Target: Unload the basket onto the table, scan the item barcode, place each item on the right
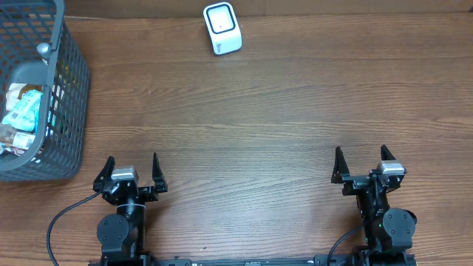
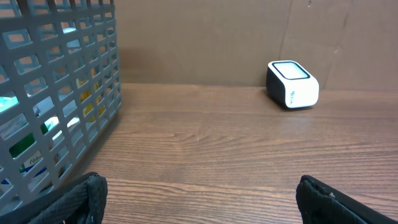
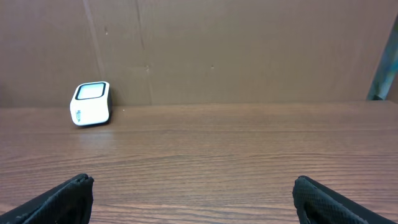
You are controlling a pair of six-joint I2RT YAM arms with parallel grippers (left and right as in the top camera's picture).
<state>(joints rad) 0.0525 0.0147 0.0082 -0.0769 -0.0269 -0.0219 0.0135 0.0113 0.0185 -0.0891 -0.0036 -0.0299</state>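
Ahead-left of the left gripper (image 1: 133, 164): grey mesh basket (image 1: 74, 89), walls enclosing snack packets (image 1: 21, 111). Far ahead between both grippers: white scanner (image 1: 222, 29) across bare table (image 1: 259, 125). Left and right gripper (image 1: 361, 157) raised, pointing forward, jaws spread wide, empty. Packets plain overhead, mere glimpses through mesh from left wrist.

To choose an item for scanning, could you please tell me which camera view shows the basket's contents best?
The overhead view: it looks down into the open grey basket, where the packaged items lie visible. The left wrist view shows them only in glimpses through the mesh wall. The right wrist view shows neither.
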